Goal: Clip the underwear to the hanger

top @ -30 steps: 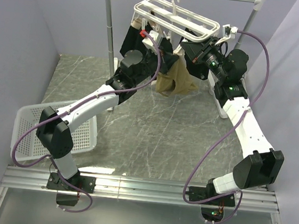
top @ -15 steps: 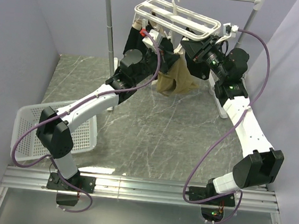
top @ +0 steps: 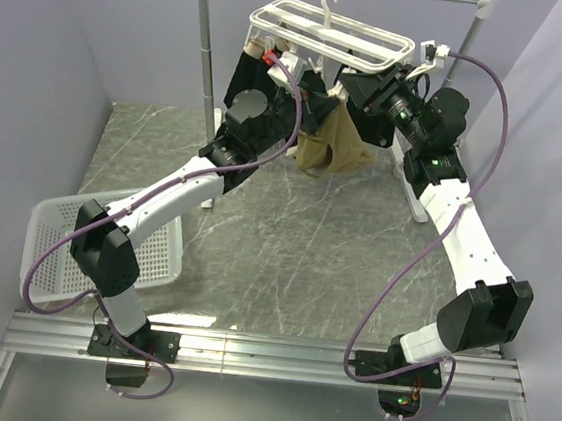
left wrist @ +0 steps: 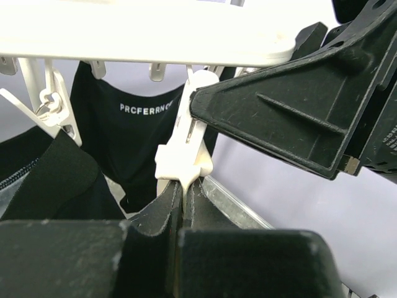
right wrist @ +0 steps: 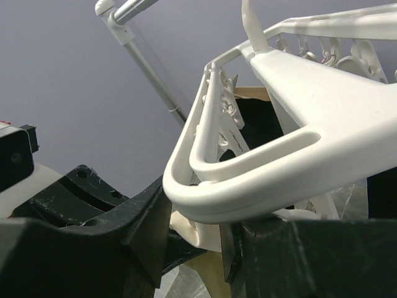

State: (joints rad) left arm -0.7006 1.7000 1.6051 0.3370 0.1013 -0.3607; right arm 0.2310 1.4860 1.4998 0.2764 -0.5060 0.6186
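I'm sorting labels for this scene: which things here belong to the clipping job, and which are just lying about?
Part of the job:
- underwear, hanging under the frame
- hanger
- clip, pinched by the left gripper
- right gripper, jaws apart under the hanger's end

Just about:
- white basket
- black garments
- pole rack

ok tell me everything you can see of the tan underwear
The underwear is soft tan fabric, bunched and creased, hanging in loose folds under the white hanger, clear of the grey tabletop. Its top runs up between the left gripper and right gripper, so what holds it is hidden. Black garments hang beside it.
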